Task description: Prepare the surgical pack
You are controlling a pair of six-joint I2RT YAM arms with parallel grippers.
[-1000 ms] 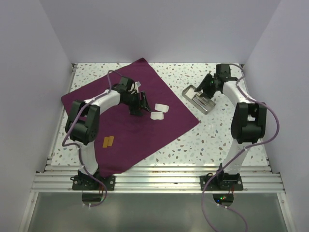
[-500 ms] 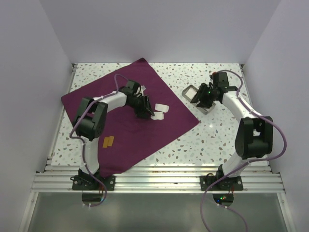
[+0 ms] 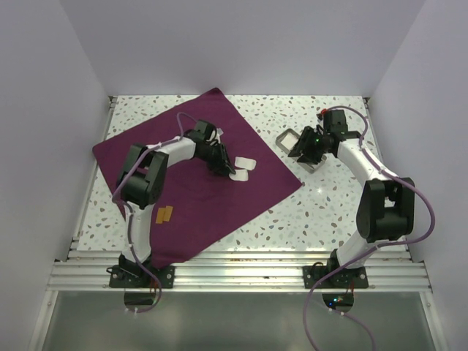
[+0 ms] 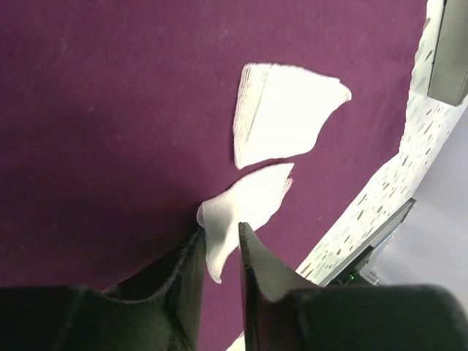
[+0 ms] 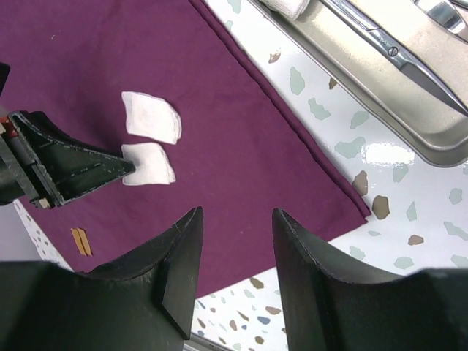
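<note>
The surgical pack (image 3: 197,183) lies spread flat under the left gripper (image 4: 219,248), whose jaws straddle a gauze pad (image 4: 248,205) corner; I can't tell if they grip. The right gripper (image 5: 238,216) hangs open and empty, with the metal tray (image 5: 344,51) just beyond it, off the cloth. Nothing is folded, so it looks early to me.

top view overhead, wrist views close, all share surgical pack (image 3: 219,205)

The end of the near gauze pad (image 4: 252,201) lies between the fingers of the left pincer (image 4: 219,230); whether it is clamped cannot be told. Beyond the right pincer (image 5: 238,216), the metal tray (image 5: 344,73) and its steel instrument (image 5: 406,58) are cut off by the frame. To its left, two tan strips (image 5: 82,241) are too small to identify.
</note>
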